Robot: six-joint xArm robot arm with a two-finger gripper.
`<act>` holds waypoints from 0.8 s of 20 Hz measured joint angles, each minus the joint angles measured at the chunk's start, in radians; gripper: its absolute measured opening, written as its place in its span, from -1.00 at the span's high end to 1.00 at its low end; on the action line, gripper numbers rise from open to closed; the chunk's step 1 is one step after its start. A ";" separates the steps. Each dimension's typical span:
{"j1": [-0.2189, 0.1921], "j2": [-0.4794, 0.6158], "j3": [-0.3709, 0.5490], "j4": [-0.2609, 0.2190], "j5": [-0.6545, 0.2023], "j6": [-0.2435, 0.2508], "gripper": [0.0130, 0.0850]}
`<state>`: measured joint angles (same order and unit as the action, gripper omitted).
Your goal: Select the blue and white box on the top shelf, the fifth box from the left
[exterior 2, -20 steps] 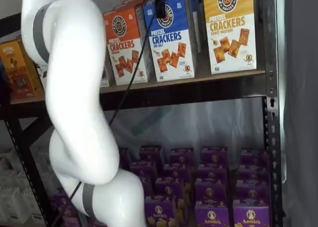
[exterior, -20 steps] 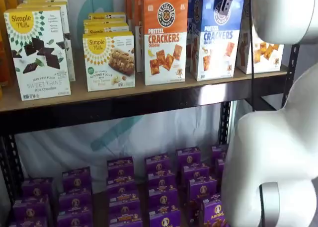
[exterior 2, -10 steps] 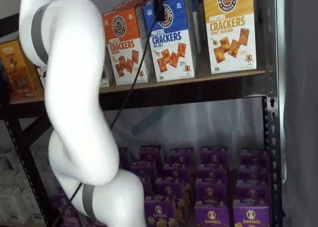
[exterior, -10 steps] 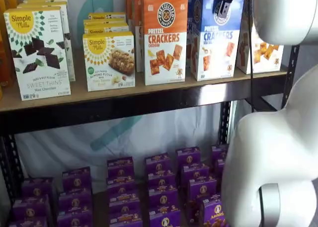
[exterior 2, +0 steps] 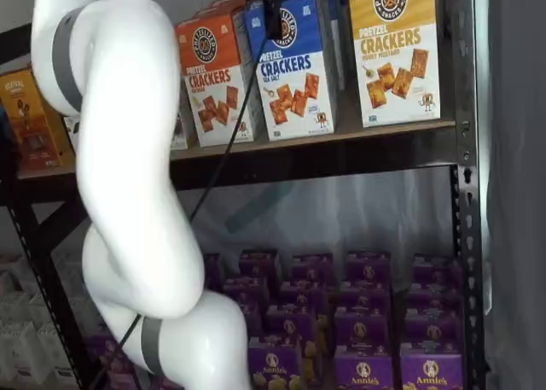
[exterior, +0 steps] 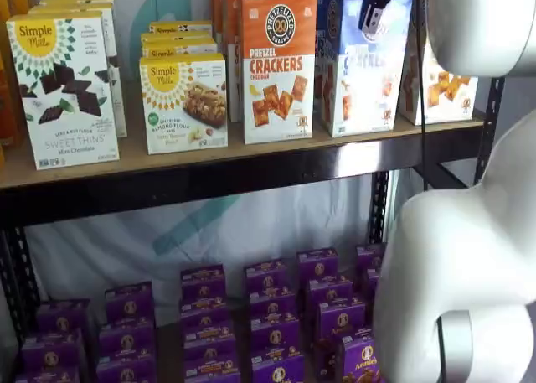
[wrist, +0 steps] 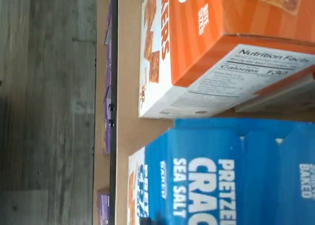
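Presently, we find the blue and white box [exterior: 364, 64] standing upright on the top shelf [exterior: 251, 161], at the upper right of the frame in a shelf view and at upper centre in a shelf view [exterior 2: 294, 66]. It sits between an orange box [exterior: 278, 64] and a yellow box [exterior 2: 397, 49], just beside each. The pincer [exterior: 370, 10] hangs from the upper edge at the box's upper front; we see it again as a dark shape [exterior 2: 273, 14] over the logo on the box's front. We cannot tell whether its fingers are apart or together. In the wrist view, the blue box [wrist: 221, 176] fills much of the frame, with the orange box [wrist: 211, 43] just beside it on the tan board [wrist: 129, 62]. Purple boxes [exterior: 268, 316] fill the lower shelf.
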<state>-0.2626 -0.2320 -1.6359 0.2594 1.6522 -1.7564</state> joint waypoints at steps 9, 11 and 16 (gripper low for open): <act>-0.003 0.004 -0.007 0.003 0.005 -0.001 -0.44; -0.005 0.003 -0.005 0.004 0.004 -0.002 -0.33; -0.010 0.002 -0.010 0.012 0.017 -0.003 -0.33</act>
<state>-0.2730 -0.2305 -1.6462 0.2716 1.6696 -1.7598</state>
